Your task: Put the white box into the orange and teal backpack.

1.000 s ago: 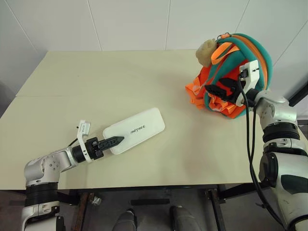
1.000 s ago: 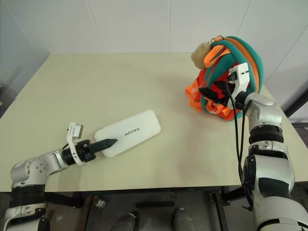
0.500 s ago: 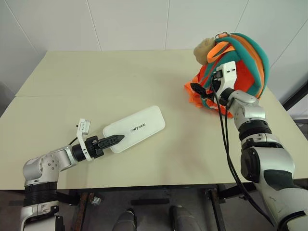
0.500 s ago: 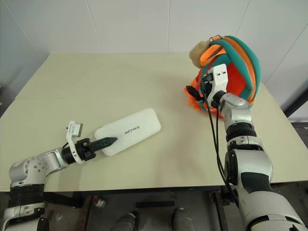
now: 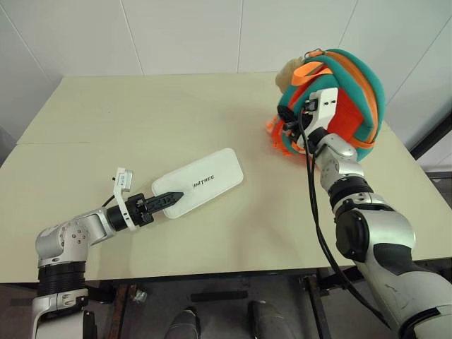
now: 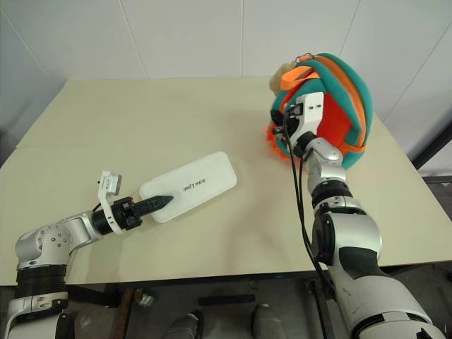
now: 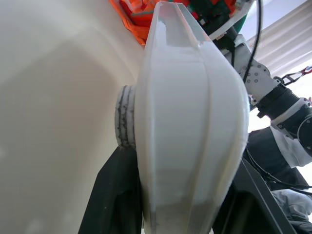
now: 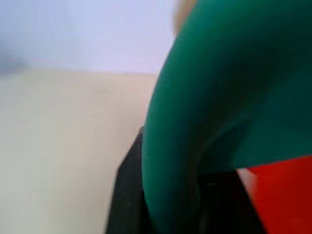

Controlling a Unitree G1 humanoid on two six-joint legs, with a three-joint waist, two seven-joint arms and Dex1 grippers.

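Your left gripper (image 5: 169,198) pinches the near end of the white box (image 5: 198,186), which is held just off the table (image 5: 176,113) toward its left front. Your right gripper (image 5: 285,117) is pressed into the left side of the orange and teal backpack (image 5: 349,92), its fingers closing around a teal strap (image 8: 195,112). The backpack sits at the table's far right, well apart from the box.

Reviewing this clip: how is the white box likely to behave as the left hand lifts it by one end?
The white box looks rigid, so it probably won't sag. Its glossy shell may slip or pivot between the left hand's fingers, since only one end is pinched. Being long and flat, the free end may droop if the grip is loose.
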